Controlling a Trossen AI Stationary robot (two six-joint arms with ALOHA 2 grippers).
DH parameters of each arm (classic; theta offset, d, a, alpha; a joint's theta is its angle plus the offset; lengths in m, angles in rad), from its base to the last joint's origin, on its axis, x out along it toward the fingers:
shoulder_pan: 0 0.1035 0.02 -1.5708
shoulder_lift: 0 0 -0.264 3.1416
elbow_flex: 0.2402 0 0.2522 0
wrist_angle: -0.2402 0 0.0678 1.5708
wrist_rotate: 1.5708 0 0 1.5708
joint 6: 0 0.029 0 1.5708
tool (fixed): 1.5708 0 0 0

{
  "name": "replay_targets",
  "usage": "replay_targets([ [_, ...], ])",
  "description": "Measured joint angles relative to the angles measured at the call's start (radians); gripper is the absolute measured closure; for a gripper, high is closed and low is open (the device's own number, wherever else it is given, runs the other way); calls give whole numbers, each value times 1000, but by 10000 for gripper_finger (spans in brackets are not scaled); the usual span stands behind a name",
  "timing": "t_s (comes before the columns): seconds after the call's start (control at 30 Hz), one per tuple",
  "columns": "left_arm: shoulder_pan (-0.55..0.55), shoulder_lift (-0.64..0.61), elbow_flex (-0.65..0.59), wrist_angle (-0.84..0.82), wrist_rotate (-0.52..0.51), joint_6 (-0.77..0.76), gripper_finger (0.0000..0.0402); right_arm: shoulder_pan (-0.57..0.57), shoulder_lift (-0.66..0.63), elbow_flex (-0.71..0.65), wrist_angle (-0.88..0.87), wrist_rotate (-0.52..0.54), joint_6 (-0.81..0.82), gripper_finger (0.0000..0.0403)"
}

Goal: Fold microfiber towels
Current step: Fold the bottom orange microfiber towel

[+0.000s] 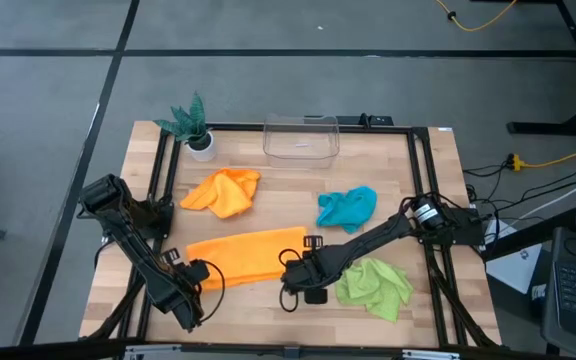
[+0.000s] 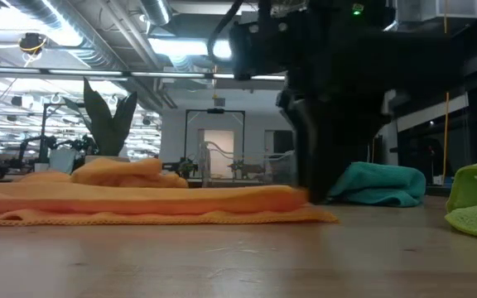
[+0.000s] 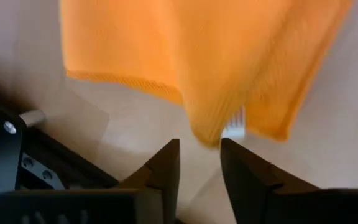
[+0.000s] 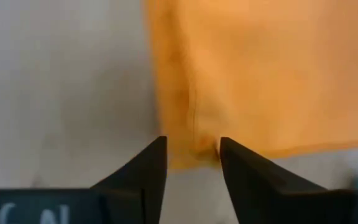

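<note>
First orange towel [image 1: 246,255] folded once, three towels untouched

Folded towel lies flat at lower centre of the high view, a long strip with its long axis running left to right, slightly higher at the right end; likely needs one more fold. Left gripper [image 3: 199,163] at its left end and right gripper [image 4: 191,163] at its right end, both with fingers parted a narrow gap and nothing between them, towel edge just beyond the tips. Second orange towel [image 1: 223,191], teal towel [image 1: 347,208] and green towel [image 1: 374,286] are crumpled, all still to do
</note>
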Motion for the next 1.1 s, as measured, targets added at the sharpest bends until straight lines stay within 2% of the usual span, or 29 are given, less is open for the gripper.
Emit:
replay_targets([
  [0.1, 0, -24, 0, 1, 37, 33, 274, -1, 0, 32, -48, -100, -7, 234],
  [0.27, 0, -80, 1, 3, 58, 36, 264, 0, -1, 116, -118, -111, -9, 229],
  [0.37, 0, -117, 1, 5, 129, -14, 266, -1, -1, 157, -123, -110, -9, 233],
  [0.5, -10, -160, 1, 81, 256, -68, 267, -1, -2, 167, -31, -104, -10, 237],
  [0.6, -40, -201, 2, 196, 261, -69, 267, 0, -2, 153, 106, -63, -9, 238],
  [0.67, -63, -228, 2, 247, 186, -68, 267, 0, -2, 123, 247, 4, -1, 237],
  [0.77, -103, -262, 2, 262, -30, -36, 267, -1, -1, 46, 596, 134, 68, 237],
  [0.83, -128, -269, 2, 252, -177, -7, 267, -8, 16, 0, 823, 165, 76, 237],
  [0.97, -159, -271, 2, 223, -403, 14, 267, -20, 106, -24, 1060, 245, 73, 237],
  [1.1, -161, -271, 2, 227, -524, 9, 267, -26, 210, -22, 1262, 410, 99, 237],
])
